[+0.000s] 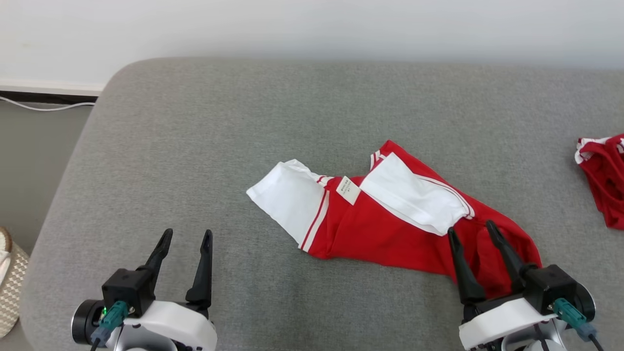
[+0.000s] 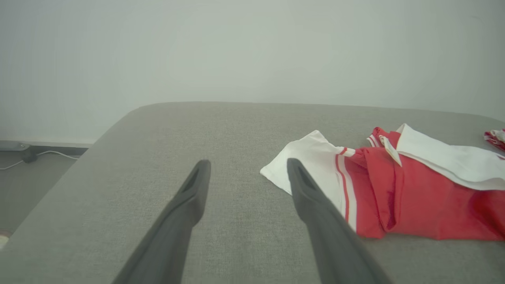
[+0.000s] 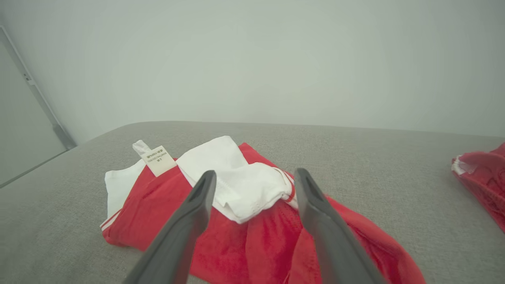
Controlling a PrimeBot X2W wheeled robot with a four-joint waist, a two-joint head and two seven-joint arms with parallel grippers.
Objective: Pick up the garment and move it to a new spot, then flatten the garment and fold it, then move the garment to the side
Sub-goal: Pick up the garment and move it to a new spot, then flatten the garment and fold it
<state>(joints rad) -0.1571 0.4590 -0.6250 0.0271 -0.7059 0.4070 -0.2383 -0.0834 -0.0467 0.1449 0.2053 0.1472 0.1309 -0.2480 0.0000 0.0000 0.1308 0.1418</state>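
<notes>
1. One white cable (image 1: 44, 107) runs along the floor at far left, beside the single grey cushion (image 1: 195, 146).
2. The left gripper (image 1: 188, 235), one of two, hovers over bare cushion at lower left. Its two dark fingers are spread and empty, near the white sleeve.
3. The garment (image 1: 380, 229), red with two white sleeves and one white label (image 1: 348, 189), lies crumpled at the cushion's middle.
4. The right gripper (image 1: 471, 228) stands over the garment's lower right end, its two fingers spread and pinching nothing. Whether they touch the cloth cannot be told.
5. A second garment (image 1: 604, 180), red with white trim, lies bunched at the right edge, well apart from the first.
</notes>
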